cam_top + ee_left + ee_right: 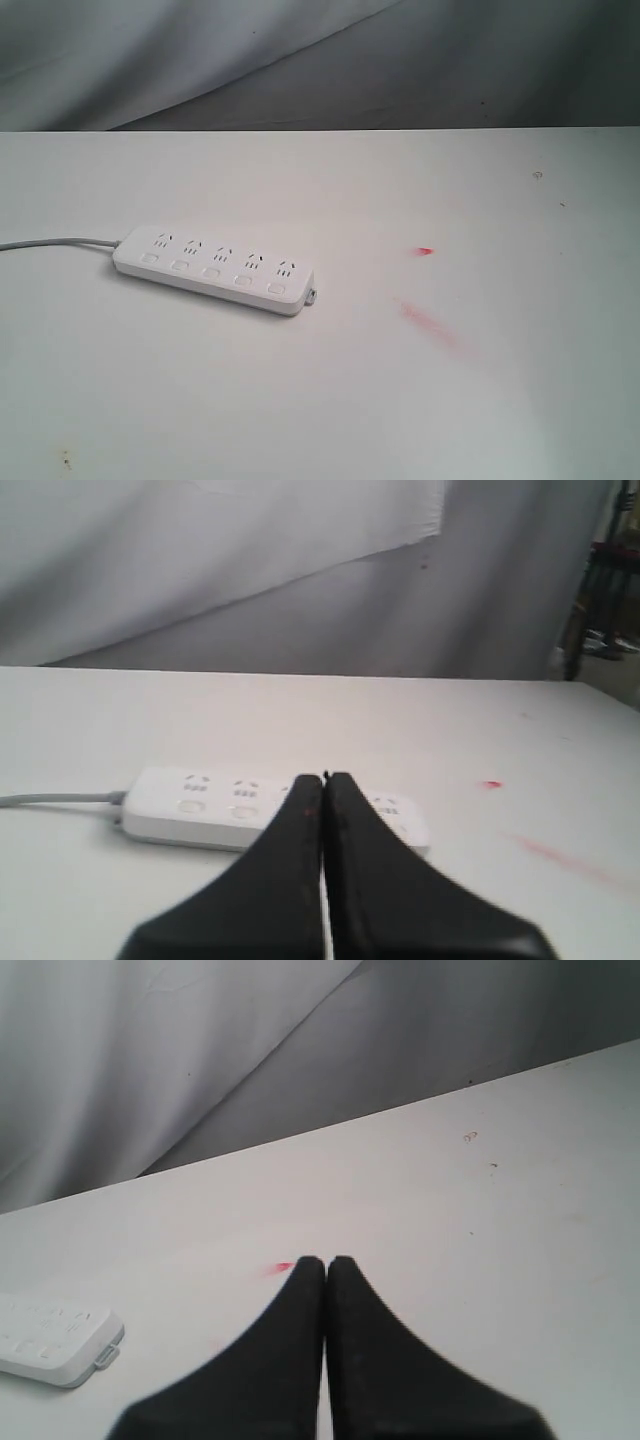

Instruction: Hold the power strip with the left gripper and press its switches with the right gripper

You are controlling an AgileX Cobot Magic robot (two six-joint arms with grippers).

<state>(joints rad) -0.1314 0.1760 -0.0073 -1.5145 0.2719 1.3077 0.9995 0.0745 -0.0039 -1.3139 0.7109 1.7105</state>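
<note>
Basically nothing is done yet. The long flat white plastic power strip [215, 270] lies free on the white counter [420, 400], ahead of the black two-jawed left end effector [324, 778], whose jaws are pressed together on nothing. The black right end effector [325, 1260] is closed and empty too, with the strip well off to its side. Holding and pressing are both left. Count: one strip, five sockets, five small white square switches [211, 271], one grey cord [60, 243].

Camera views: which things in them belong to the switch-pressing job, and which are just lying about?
For the job: power strip, its switches, left gripper, right gripper.
Just lying about: red speck, red smear, grey cloth backdrop.
</note>
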